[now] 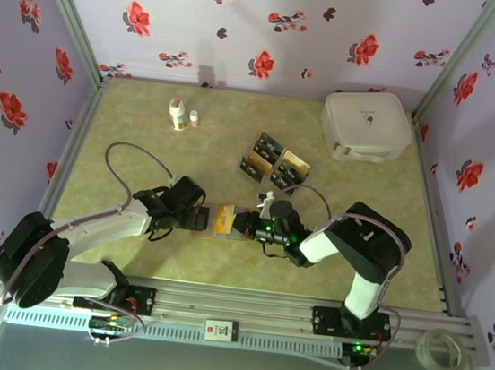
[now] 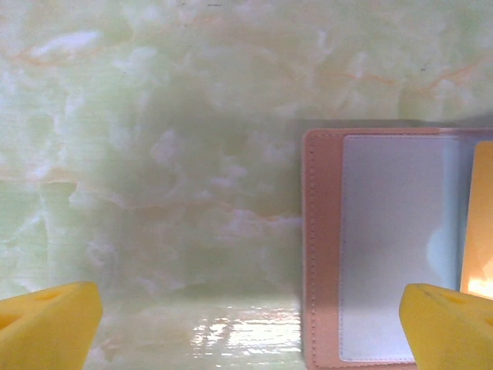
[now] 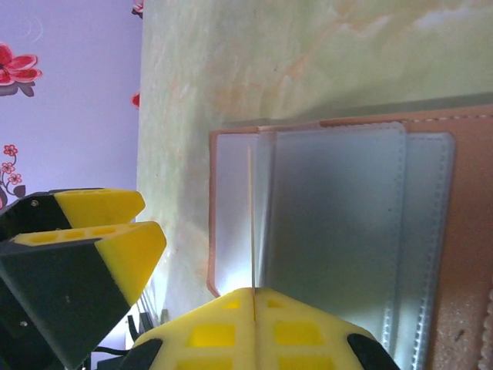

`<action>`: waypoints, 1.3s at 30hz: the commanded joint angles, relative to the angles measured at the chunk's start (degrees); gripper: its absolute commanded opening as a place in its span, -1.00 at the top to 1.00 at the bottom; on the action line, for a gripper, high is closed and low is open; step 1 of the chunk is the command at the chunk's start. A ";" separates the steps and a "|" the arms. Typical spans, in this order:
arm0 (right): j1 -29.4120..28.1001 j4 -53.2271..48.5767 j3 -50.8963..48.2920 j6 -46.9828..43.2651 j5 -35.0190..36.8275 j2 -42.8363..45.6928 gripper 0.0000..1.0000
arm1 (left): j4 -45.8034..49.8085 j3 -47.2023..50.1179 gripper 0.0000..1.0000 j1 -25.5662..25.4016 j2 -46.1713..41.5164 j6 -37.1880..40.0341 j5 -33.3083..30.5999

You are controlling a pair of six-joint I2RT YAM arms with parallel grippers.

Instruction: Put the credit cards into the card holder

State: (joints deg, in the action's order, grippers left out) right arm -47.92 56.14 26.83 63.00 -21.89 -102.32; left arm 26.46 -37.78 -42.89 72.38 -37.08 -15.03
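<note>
Near rail: tape roll (image 1: 440, 348) at rt. Mid-table, L gripper (image 2: 248, 320) jaws wide, one finger over the open card holder (image 3: 462, 231) by its stitched edge, bare tabletop (image 2: 154, 154) alongside. R gripper (image 3: 253, 297) pinched on a gold card (image 3: 251, 223), edge-on over the holder's pockets. Beyond: credit cards (image 1: 273, 161), markings too small to read; white case (image 1: 366, 126) in far rt corner.

I log the left arm (image 1: 88, 229) and right arm (image 1: 326, 242) as white links between bulky black joint housings. A thin grey cable (image 1: 125, 154) loops off each. The fingers (image 3: 54, 308) are black wedges faced with bright yellow pads (image 2: 50, 324). Green lights (image 1: 270, 235) glow at the right wrist.
</note>
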 commanded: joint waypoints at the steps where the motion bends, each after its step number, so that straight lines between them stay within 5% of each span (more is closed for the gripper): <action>1: 0.72 -3.14 -0.19 -1.87 0.01 2.80 1.00 | 1.25 -0.95 -0.99 -1.23 1.58 0.70 -0.89; 39: 1.50 4.93 -0.90 0.01 0.97 -1.72 1.00 | 1.23 3.77 -0.99 -2.20 4.86 -3.82 -5.44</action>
State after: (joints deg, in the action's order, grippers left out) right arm -46.39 58.83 26.13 62.19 -21.63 -102.65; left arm 26.65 -34.70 -44.64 76.93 -39.97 -18.52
